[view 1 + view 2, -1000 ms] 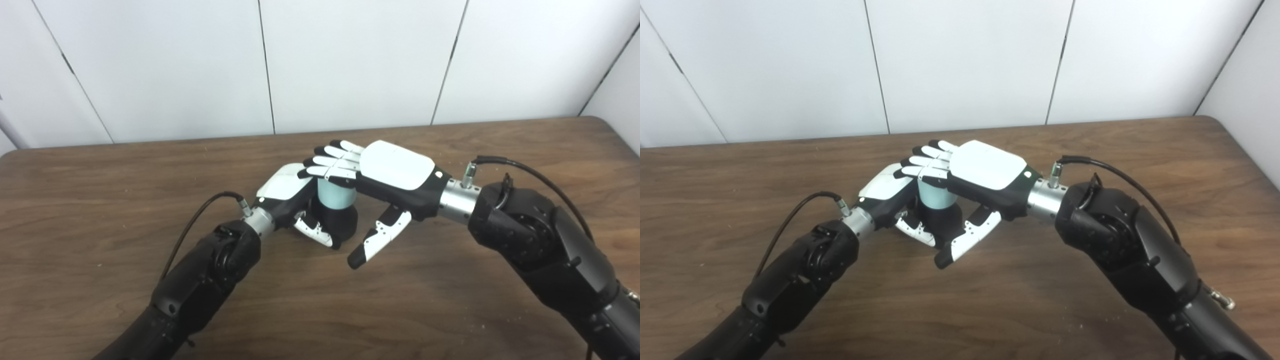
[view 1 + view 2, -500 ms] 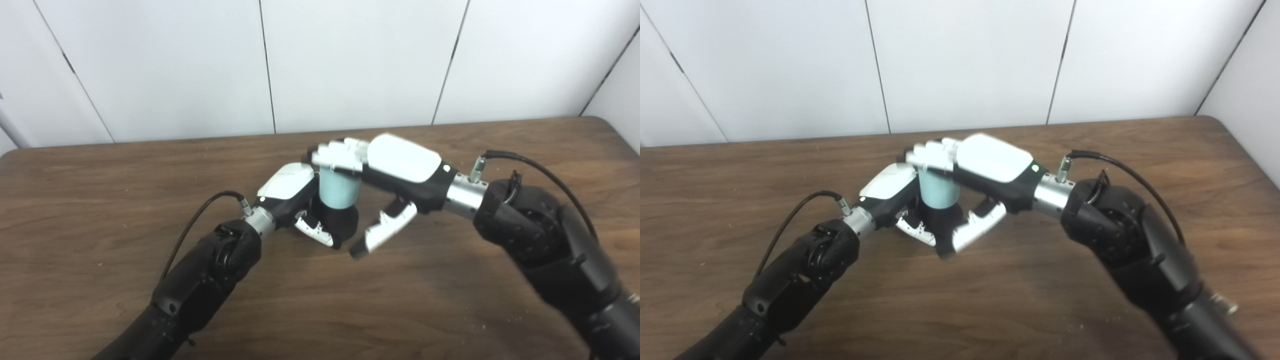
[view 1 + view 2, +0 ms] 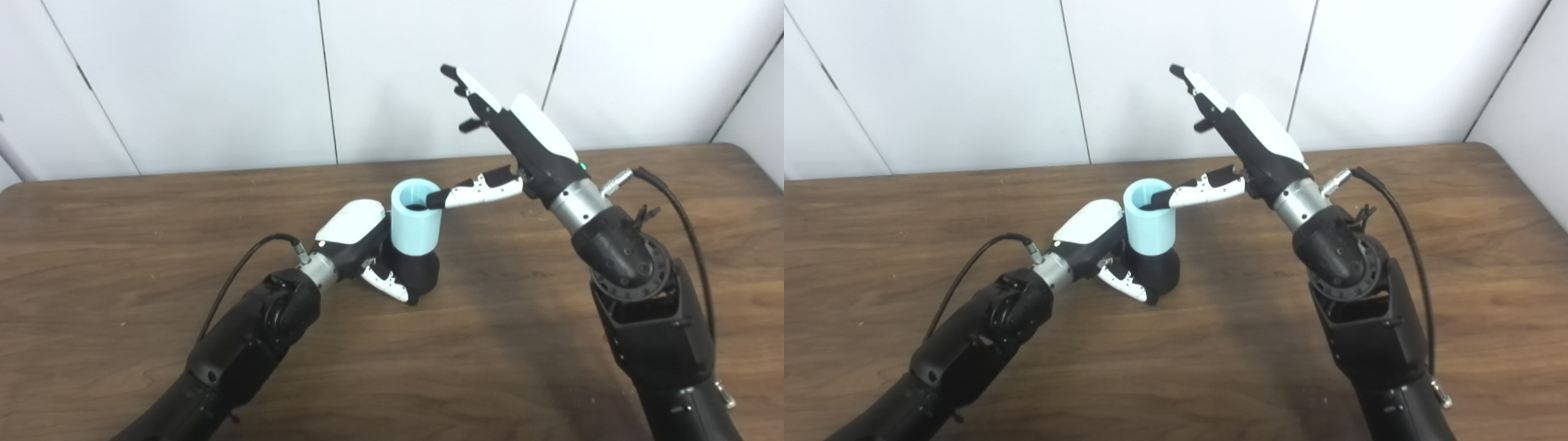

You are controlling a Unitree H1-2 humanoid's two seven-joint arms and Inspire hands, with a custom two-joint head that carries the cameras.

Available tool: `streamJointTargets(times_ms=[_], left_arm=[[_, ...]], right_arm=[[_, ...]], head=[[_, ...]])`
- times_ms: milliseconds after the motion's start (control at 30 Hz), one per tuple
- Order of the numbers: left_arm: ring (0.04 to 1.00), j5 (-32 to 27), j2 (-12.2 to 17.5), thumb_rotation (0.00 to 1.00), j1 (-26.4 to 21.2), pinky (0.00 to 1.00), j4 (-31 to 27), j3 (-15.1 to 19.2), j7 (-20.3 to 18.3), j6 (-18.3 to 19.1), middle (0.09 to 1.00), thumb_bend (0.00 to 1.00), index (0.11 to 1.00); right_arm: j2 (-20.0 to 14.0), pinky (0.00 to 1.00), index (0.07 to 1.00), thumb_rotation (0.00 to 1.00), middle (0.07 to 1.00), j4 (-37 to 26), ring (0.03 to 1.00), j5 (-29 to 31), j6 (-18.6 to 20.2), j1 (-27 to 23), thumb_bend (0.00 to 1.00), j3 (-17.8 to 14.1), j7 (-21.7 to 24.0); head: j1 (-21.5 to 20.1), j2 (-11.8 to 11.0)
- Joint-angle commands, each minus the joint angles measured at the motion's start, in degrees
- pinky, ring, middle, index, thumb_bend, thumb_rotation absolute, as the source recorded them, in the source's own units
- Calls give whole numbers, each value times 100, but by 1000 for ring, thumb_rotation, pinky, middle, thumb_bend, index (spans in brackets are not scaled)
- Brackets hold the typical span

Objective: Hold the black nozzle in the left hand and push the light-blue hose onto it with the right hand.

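The black nozzle (image 3: 419, 273) stands upright on the table, its base wrapped by my left hand (image 3: 361, 242), which is shut on it. The light-blue hose (image 3: 416, 217), a short open cylinder, sits pushed over the nozzle's top. My right hand (image 3: 517, 141) is lifted above and to the right of the hose, open with fingers pointing up toward the wall. Its thumb reaches left, with the tip at the hose's rim; I cannot tell if it touches. In the right eye view the hose (image 3: 1149, 216) and right hand (image 3: 1249, 138) look the same.
The brown wooden table (image 3: 122, 245) stretches to both sides, backed by white wall panels. Its rounded right corner (image 3: 744, 150) is at the far right. Cables loop from both wrists.
My right hand lifted off the top of the hose and swung up and to the right, uncovering the hose's open end. The left hand, nozzle and hose stayed in place.
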Motion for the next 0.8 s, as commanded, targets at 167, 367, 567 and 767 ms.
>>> streamJointTargets(times_ms=[167,367,567,767], left_arm=[[403,316,208,0,319,354,423,-194,-516,237,407,523,498],[379,259,300,0,299,323,318,-85,-575,254,398,521,498],[573,127,277,40,326,554,172,99,-652,384,569,523,495],[980,68,217,295,398,979,-18,301,-855,596,984,988,942]], right_arm=[[-236,509,890,92,831,-500,698,431,453,384,707,-221,62],[611,421,690,25,641,-574,560,1008,145,1049,656,-789,-923],[1069,406,669,77,638,-351,541,1204,-412,1283,652,-975,-1559],[1011,419,679,94,657,-415,545,1383,-322,1358,657,-920,-1569]], head=[[3,-9],[32,-28],[16,-30],[26,-31]])
